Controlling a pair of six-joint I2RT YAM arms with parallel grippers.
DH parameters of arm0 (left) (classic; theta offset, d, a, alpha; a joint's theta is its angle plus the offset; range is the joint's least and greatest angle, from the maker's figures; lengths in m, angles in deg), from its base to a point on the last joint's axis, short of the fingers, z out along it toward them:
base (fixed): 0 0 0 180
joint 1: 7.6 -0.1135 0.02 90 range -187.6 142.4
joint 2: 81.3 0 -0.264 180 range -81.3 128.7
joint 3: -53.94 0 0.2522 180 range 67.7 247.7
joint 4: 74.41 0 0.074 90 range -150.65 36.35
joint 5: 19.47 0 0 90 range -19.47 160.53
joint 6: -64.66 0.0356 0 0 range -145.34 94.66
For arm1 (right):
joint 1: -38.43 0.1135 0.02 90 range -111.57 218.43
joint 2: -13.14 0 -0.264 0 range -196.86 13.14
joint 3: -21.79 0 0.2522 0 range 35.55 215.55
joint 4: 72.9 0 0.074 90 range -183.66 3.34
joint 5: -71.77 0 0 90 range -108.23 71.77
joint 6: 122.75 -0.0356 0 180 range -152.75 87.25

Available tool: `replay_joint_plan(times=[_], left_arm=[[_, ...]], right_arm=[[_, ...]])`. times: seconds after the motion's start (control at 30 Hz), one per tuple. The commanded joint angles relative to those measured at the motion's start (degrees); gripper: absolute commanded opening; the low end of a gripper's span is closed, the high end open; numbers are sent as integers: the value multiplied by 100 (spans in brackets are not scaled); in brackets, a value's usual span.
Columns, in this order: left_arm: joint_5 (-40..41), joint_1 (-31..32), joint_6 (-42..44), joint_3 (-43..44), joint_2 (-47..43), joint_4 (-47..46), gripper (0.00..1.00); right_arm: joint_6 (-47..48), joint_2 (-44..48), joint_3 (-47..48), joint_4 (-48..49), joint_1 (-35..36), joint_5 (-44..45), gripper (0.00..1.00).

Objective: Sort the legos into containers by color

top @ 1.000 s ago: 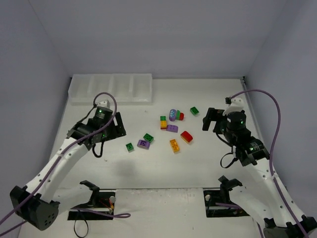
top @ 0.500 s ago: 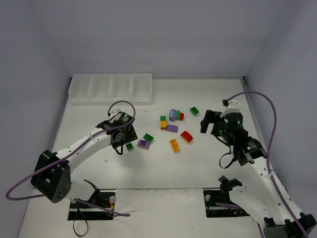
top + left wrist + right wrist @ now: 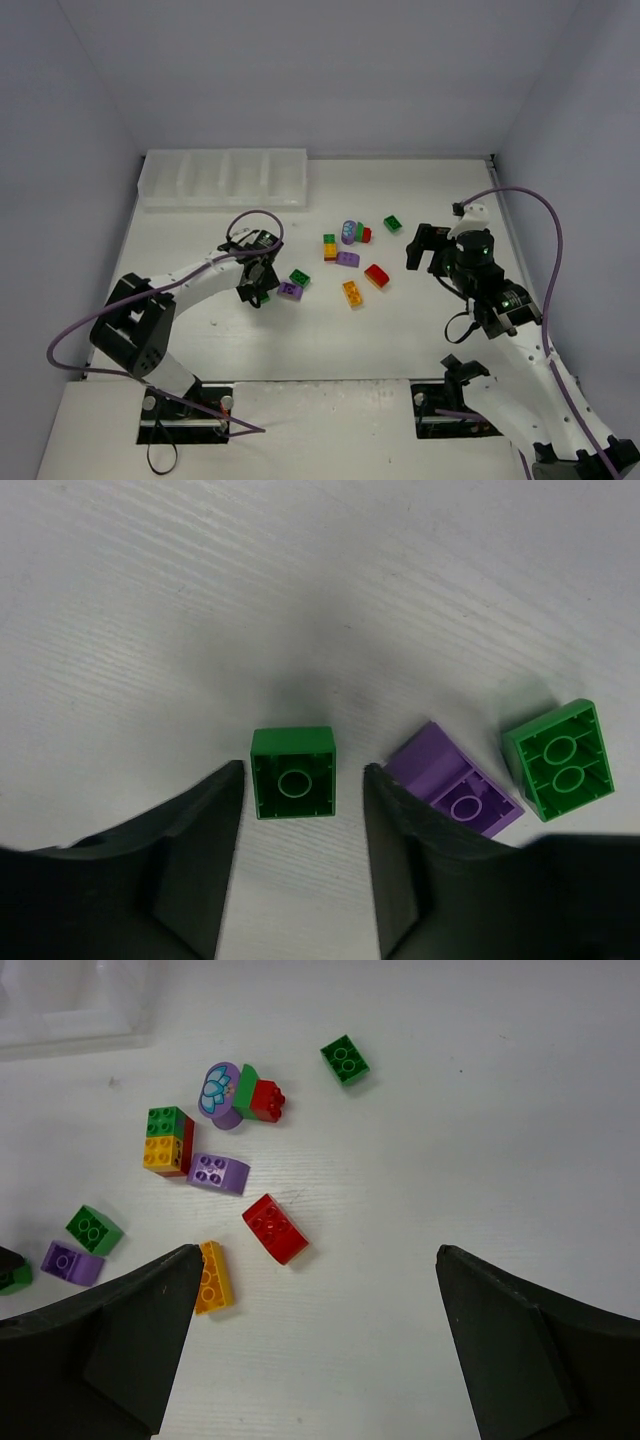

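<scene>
My left gripper [image 3: 261,289] is open and low over the table, its jaws either side of a small green lego [image 3: 292,787] that lies hollow side up, with gaps on both sides. A purple lego [image 3: 455,792] and a second green lego [image 3: 558,757] lie just right of it. My right gripper [image 3: 424,246] is wide open and empty, above the table right of the pile. Below it lie a red lego [image 3: 274,1228], an orange lego [image 3: 214,1277], a purple lego [image 3: 218,1172], a green-orange stack [image 3: 166,1140], a purple-green-red cluster [image 3: 240,1091] and a green lego [image 3: 345,1059]. The containers tray [image 3: 222,178] stands at the back left.
Grey walls close the table on the left, back and right. The left arm's purple cable [image 3: 240,222] loops above its wrist. The right arm's cable [image 3: 540,215] arches by the right wall.
My left gripper has swung right and down from the table's left side to straddle the small green lego. The right gripper has barely moved.
</scene>
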Motion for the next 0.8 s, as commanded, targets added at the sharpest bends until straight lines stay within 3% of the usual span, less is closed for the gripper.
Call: replay_joint_plan(times=[0.0,0.3,0.47,0.57,0.6,0.77], left_arm=[[69,43,-131,-1,83,-204,39],[385,26,-114,78,-101,94,10],[946,-220,764,753,-408,525,1],[870,-974,1791,1211,-619,282,0],[756,-1525,2316,1290,-672,141,0],[-44,-3031,3480,2204,-376,-589,0]], right_arm=[[-74,37,-27,190,27,21,100],[-83,28,-27,190,27,74,100],[-74,20,-9,199,27,100,100],[-39,2,17,199,27,109,100],[-30,2,17,199,27,109,100],[67,-7,17,242,27,83,100]])
